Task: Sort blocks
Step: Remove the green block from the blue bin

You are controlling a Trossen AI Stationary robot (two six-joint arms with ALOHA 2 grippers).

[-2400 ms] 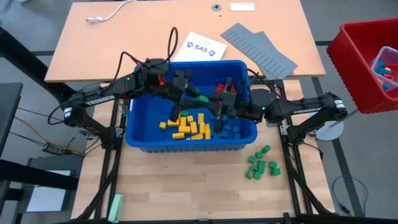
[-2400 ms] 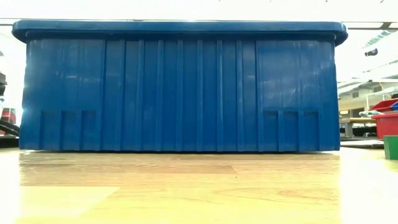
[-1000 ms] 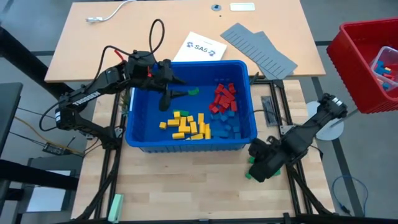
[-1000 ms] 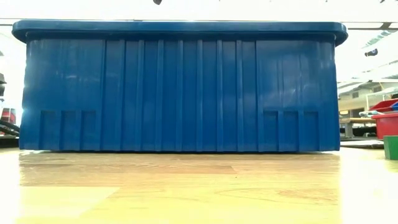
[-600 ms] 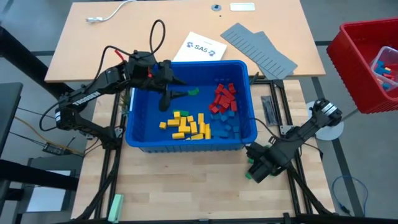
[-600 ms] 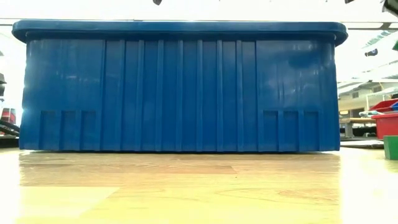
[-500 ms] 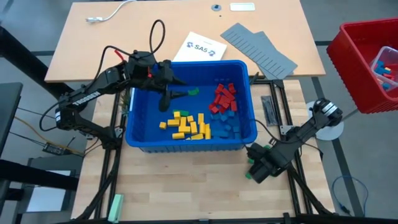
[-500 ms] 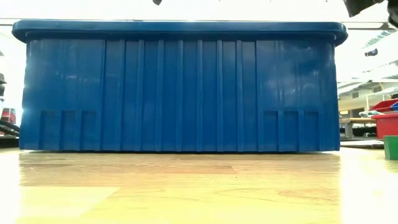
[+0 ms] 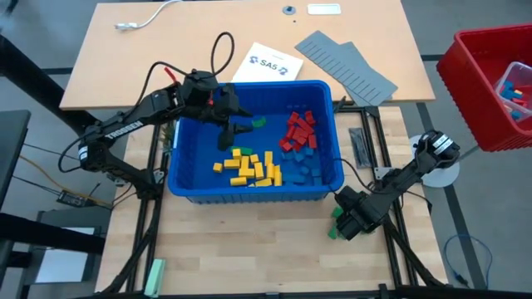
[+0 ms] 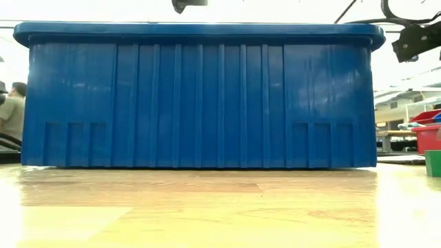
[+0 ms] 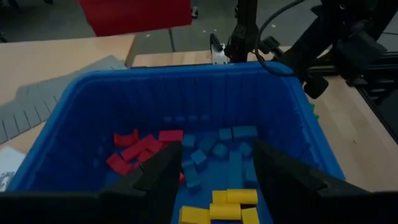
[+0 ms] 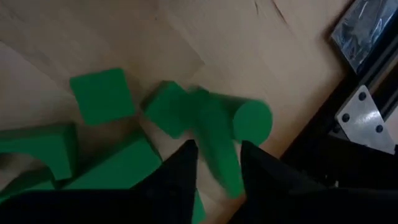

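A blue bin (image 9: 249, 193) holds yellow blocks (image 9: 249, 166), red blocks (image 9: 298, 131), blue blocks (image 9: 303, 170) and two green blocks (image 9: 258, 122). My left gripper (image 11: 214, 152) hangs open and empty above the bin near its far left. On the table by the bin's near right corner lies a pile of green blocks (image 12: 102, 93). My right gripper (image 12: 217, 148) points down over the pile, fingers apart. A blurred round-ended green block (image 12: 224, 134) shows between its fingertips. My right gripper comes at the green pile from above, pointing steeply down. The round-ended green block (image 12: 214, 140) lies in the gap between the parted fingertips, just over the other green blocks. I cannot tell whether the fingers touch it.
A red bin (image 9: 490, 83) with blocks stands off the table's right. Grey ridged panels (image 9: 345, 66), a printed sheet (image 9: 266, 62) and a white cable (image 9: 141, 18) lie on the far table. A pale green bar (image 9: 155, 276) lies near left. A person (image 10: 10, 110) shows behind.
My right gripper has sunk toward the green pile beside the bin's near right corner and tipped to point more steeply down.
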